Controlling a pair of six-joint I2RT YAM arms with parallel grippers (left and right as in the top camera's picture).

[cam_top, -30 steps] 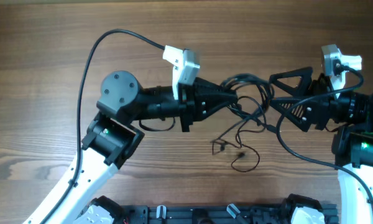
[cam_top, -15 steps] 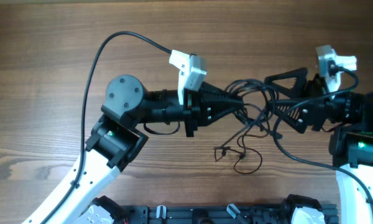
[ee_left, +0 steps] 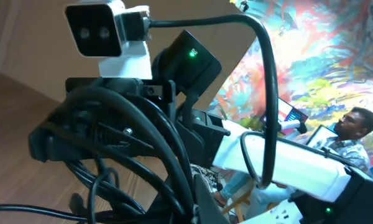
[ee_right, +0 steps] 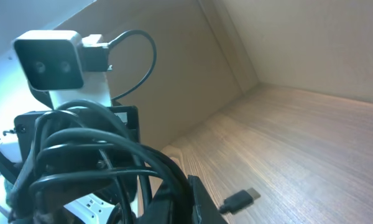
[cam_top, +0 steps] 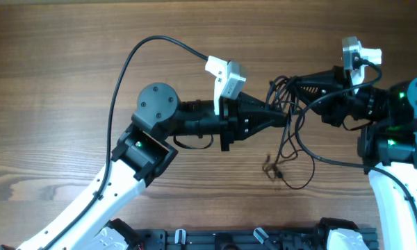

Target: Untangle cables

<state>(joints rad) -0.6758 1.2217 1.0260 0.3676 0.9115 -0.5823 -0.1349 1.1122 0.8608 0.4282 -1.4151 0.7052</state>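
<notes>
Cables (cam_top: 279, 90) hang bunched between the arms at about two o'clock from the centre of the table (cam_top: 55, 69), with loose strands trailing toward five o'clock to a small plug (cam_top: 267, 167) hanging above the wood. Left gripper (cam_top: 285, 119) and right gripper (cam_top: 295, 83) both have their fingers pinched narrow on the bundle, nearly tip to tip. Best, I judge, to draw them apart slowly toward nine and three o'clock, watching that strands slide free rather than tighten the knot.
</notes>
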